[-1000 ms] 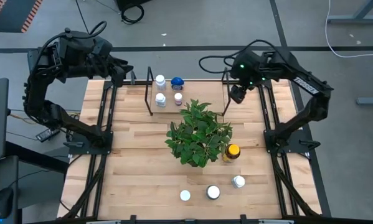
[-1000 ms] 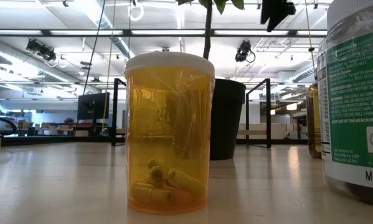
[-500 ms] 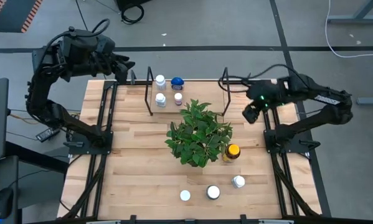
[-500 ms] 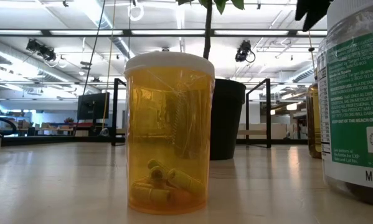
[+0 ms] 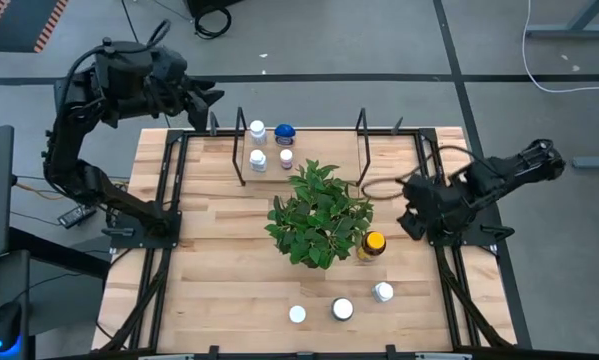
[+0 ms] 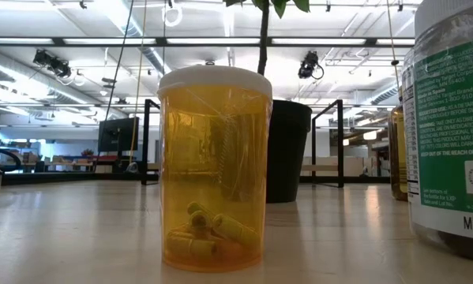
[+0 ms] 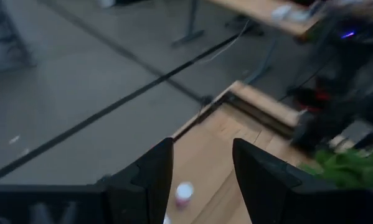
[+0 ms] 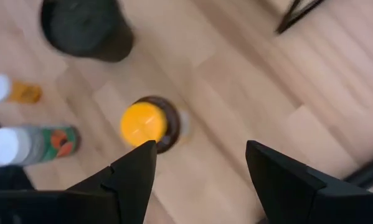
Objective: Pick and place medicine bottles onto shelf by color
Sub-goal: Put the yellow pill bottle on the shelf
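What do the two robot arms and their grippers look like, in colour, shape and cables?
Both arms are black, built of jointed segments on black frame bases. The left gripper and right gripper each have two dark, wedge-shaped fingers. Thin black cables loop along both arms. I see no readable markings.

Two dark fingers (image 7: 150, 180) stand apart with nothing between them. Past them lie the light wooden desk (image 7: 236, 127), a small white-capped bottle (image 7: 184, 193), grey floor (image 7: 80, 74) and blurred green leaves (image 7: 351, 169).
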### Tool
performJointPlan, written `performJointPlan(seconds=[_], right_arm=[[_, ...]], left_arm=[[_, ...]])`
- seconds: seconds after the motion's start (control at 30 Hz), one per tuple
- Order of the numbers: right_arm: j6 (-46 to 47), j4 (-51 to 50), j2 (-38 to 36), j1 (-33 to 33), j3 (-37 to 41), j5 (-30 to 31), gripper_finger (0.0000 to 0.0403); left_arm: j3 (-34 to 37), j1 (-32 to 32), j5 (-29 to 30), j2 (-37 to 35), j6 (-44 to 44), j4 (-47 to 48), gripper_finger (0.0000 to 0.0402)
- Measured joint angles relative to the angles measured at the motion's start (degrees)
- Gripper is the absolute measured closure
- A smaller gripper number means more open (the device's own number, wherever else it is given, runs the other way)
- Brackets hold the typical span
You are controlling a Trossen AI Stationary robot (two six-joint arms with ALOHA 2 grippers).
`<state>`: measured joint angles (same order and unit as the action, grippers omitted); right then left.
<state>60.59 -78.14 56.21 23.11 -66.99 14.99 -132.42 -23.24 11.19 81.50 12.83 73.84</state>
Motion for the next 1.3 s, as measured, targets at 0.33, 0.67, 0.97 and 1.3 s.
performJointPlan(seconds=[0.33, 0.67, 0.97, 1.3], right_arm=[[8.53, 7.8, 0.04, 12.6, 7.47, 7.71, 0.0148], [6.39, 12.3, 0.13, 16.93, 12.14, 7.92, 0.0148], [-2.32, 14.06, 5.1, 16.8, 11.13, 8.74, 0.0144], [-7.06, 14.11, 9.19, 16.4, 11.15, 13.97, 0.0085]], left_arm=[[-0.02, 2.98, -19.78, 4.2, -1.95, -6.03, 0.023], [-0.02, 10.74, -18.85, 8.63, 1.7, -6.19, 0.023], [-0.02, 16.98, -10.11, 8.13, 4.54, -5.88, 0.023], [-0.02, 22.11, -6.45, 8.07, 6.99, -5.88, 0.023]])
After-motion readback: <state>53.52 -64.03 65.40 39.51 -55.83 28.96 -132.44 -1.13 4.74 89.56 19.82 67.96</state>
